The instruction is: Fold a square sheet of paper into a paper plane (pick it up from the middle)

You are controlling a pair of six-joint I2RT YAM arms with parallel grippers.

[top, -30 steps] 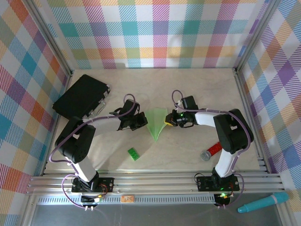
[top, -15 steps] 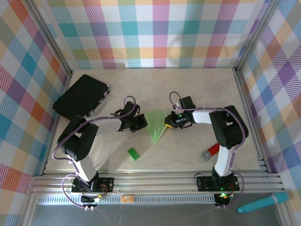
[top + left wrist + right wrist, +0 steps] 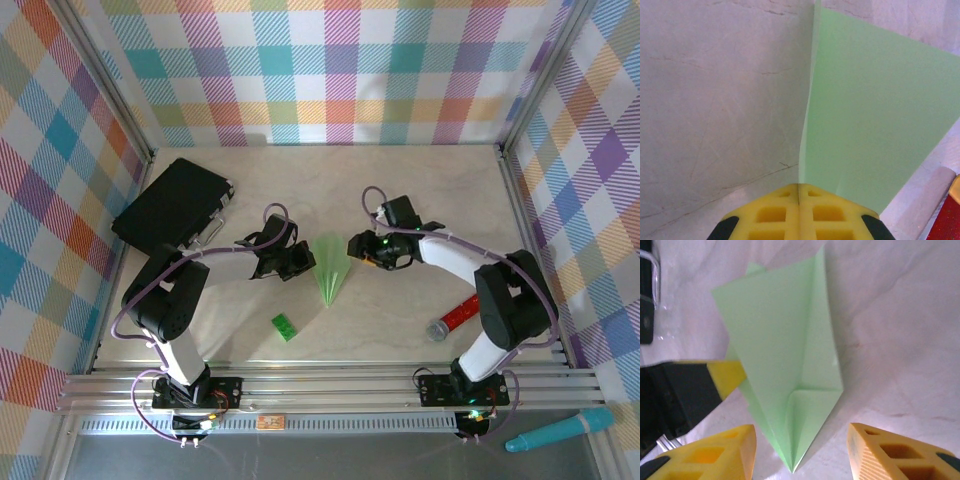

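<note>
At mid-counter (image 3: 420, 190), the paper plane (image 3: 330, 268) sits between both arms. Elbow bent, the left arm reaches rightward, the left end effector (image 3: 298, 262) pinched closed on the plane's left edge. Reaching leftward, the right end effector (image 3: 358, 250) stands parted, gripping nothing.

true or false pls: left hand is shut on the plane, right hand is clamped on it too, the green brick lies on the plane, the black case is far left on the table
1. The left hand is shut on the plane. True: it pinches one edge of the paper.
2. The right hand is clamped on the plane. False: its jaws stand open, apart from the paper.
3. The brick lies on the plane. False: it lies apart from it, nearer the arm bases.
4. The case is far left on the table. True.
</note>
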